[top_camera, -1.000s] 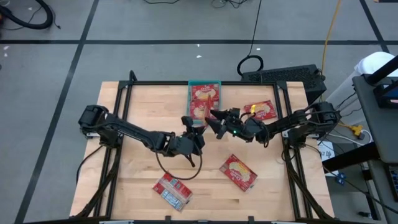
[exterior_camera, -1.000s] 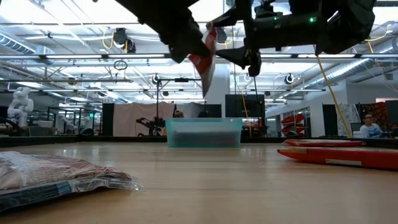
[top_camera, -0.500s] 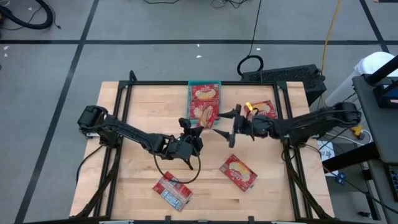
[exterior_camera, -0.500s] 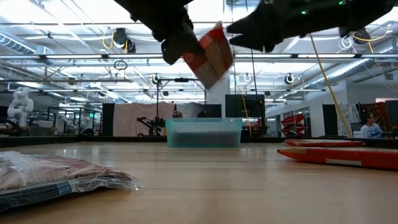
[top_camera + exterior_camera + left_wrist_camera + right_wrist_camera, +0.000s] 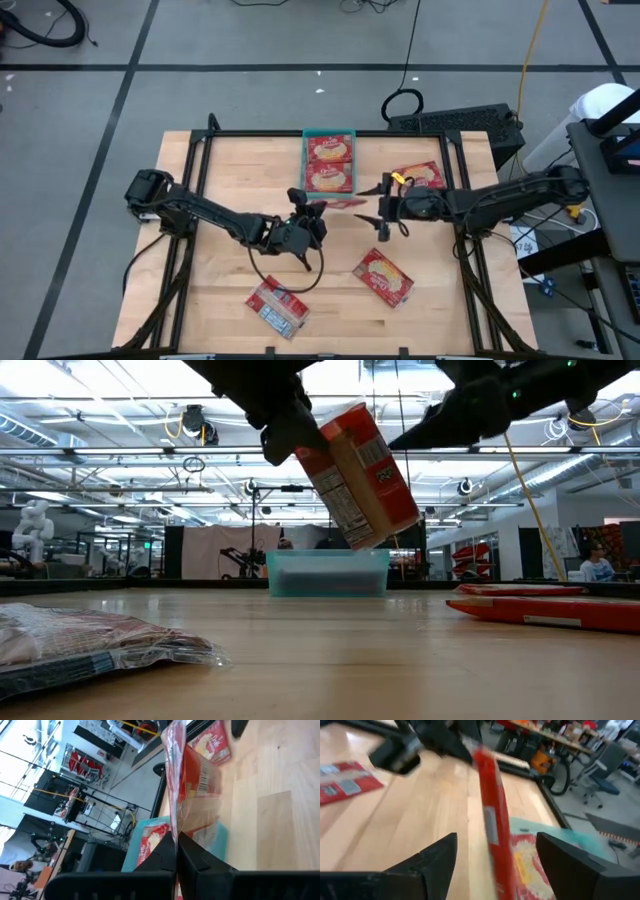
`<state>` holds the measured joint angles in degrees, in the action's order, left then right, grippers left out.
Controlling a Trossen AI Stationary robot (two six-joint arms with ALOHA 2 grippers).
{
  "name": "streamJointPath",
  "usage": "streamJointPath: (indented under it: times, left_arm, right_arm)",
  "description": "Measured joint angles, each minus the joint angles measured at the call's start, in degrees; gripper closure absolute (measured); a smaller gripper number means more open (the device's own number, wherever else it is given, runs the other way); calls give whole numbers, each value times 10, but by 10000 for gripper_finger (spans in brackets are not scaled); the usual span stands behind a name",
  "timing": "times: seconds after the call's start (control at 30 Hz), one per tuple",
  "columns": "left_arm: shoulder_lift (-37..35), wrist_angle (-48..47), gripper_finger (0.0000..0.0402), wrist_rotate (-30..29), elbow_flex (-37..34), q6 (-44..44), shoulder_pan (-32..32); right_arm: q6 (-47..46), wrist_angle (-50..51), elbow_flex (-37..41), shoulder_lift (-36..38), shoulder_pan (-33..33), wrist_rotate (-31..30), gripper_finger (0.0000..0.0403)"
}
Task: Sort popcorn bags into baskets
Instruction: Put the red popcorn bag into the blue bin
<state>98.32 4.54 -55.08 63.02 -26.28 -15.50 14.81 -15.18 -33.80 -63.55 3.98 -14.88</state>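
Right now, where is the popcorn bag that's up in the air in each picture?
High view: held popcorn bag at mid-table, between both grippers.
Low view: it hangs top middle, above the teal basket.
Left wrist view: upright, pinched by the left gripper.
Right wrist view: edge-on, centre.
Shared landmark: the teal basket.

Six popcorn bags (image 5: 385,277), one teal basket (image 5: 329,133), two arms (image 5: 215,214).

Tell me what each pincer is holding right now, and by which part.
The left pincer is shut on one end edge of a popcorn bag, held in the air. The right pincer is open around the bag's other end, holding nothing.
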Motion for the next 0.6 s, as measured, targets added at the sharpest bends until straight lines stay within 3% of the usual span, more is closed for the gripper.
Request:
streamJointPath:
  times: [0.2,0.4,0.47,0.6]
  left_arm:
    - [0,3,401,20,0,-7,1]
    - [0,7,388,39,0,3,1]
    - [-8,-17,365,89,1,23,0]
    - [-59,-98,282,151,2,132,-5]
  right_arm:
    - [22,-43,0,-54,-5,0,190]
    - [81,-120,0,-114,4,-47,332]
    - [129,-129,0,-114,11,-75,381]
    - [200,-129,0,-84,24,-125,383]
